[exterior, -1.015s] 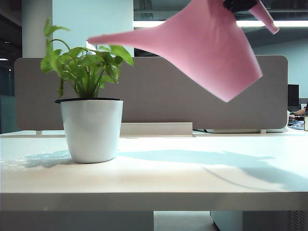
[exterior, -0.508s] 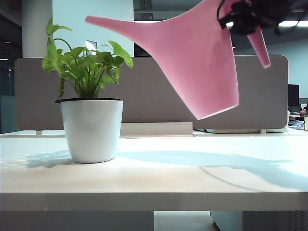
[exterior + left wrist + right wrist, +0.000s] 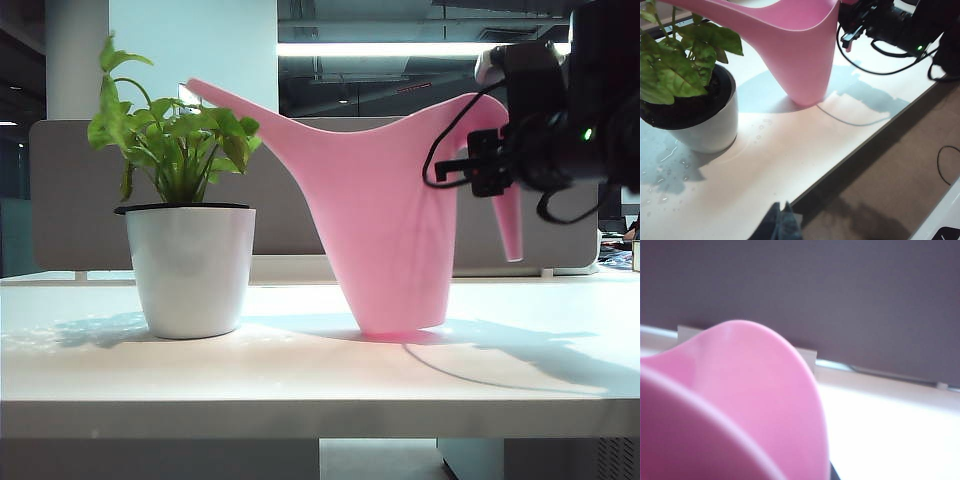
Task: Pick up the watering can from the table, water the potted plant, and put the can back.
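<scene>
We see the watering can point(image 3: 390, 235) upright on the tabletop point(image 3: 320, 370), base down, spout reaching up-left toward the potted plant point(image 3: 188, 230), tip beside the leaves. Pot and can stand apart. Right gripper point(image 3: 490, 165) is at the can's handle, upper right, clamped on it. Grey partition panel point(image 3: 70, 200) runs behind.

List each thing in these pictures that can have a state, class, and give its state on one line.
watering can: upright, base on the table, handle gripped.
potted plant: upright, droplets beside it.
right gripper: shut on the handle.
left gripper: off the table's edge, shut.
</scene>
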